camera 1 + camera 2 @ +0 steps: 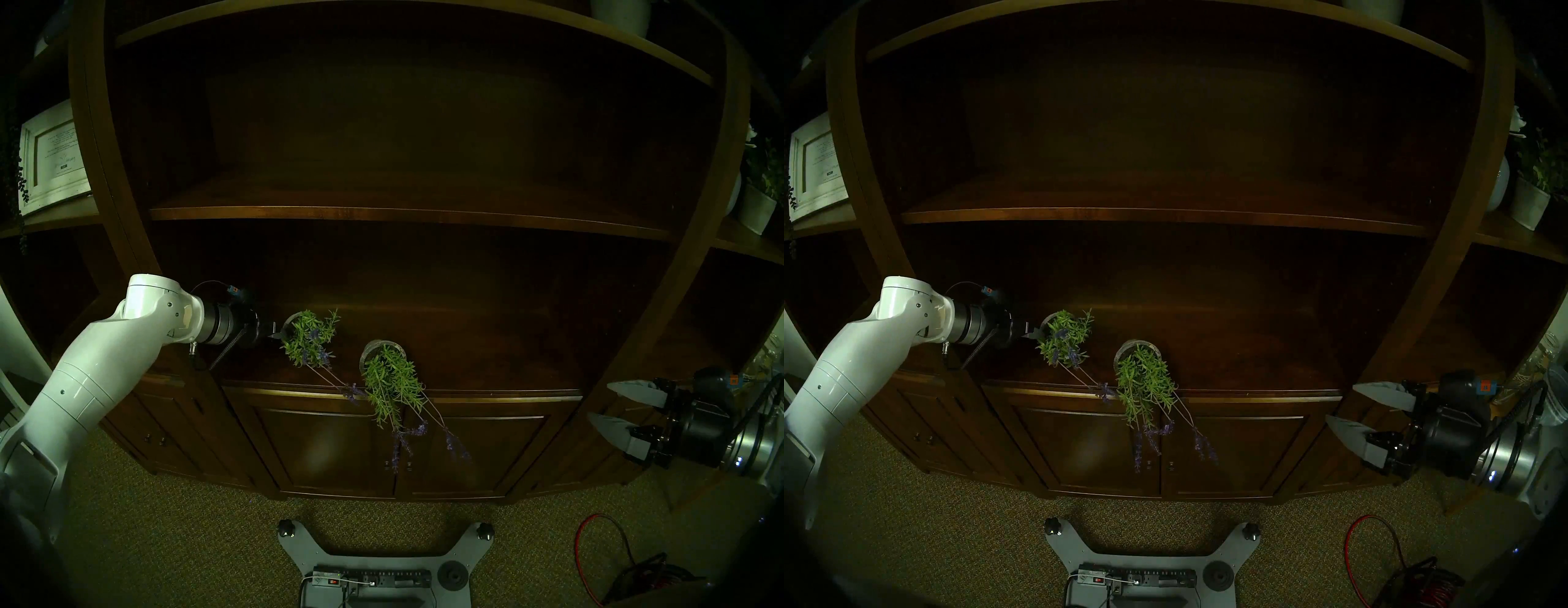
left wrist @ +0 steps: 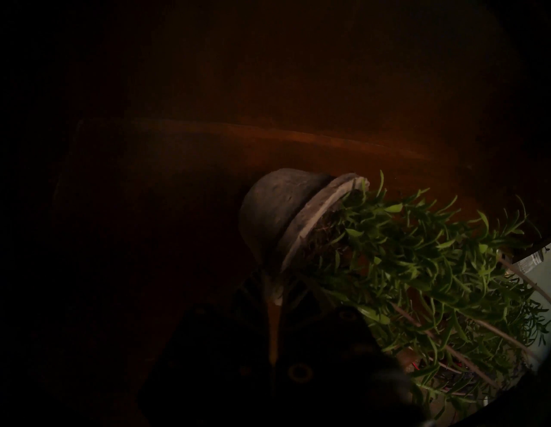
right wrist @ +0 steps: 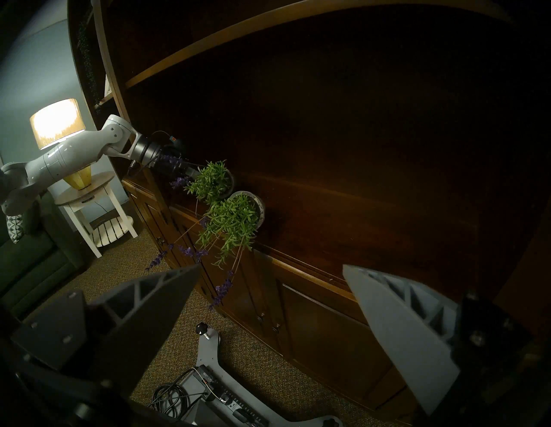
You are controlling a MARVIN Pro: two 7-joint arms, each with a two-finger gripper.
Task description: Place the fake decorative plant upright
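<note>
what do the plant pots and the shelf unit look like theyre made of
Left pot: probably matte grey concrete or rough ceramic, given its pitted, dull wall and pale, rough rim. Right pot: similar grey rim, likely the same. Shelf unit: dark stained wood with a slight sheen along its edges.

A dim wooden cabinet ledge [image 1: 1229, 373] holds two tipped potted plants. The left gripper [image 1: 1035, 333] pinches the rim of the left plant [image 1: 1064, 337]. The right plant [image 1: 1144, 382] spills over the edge. The right gripper [image 1: 1356, 409] hangs open, far right.
</note>
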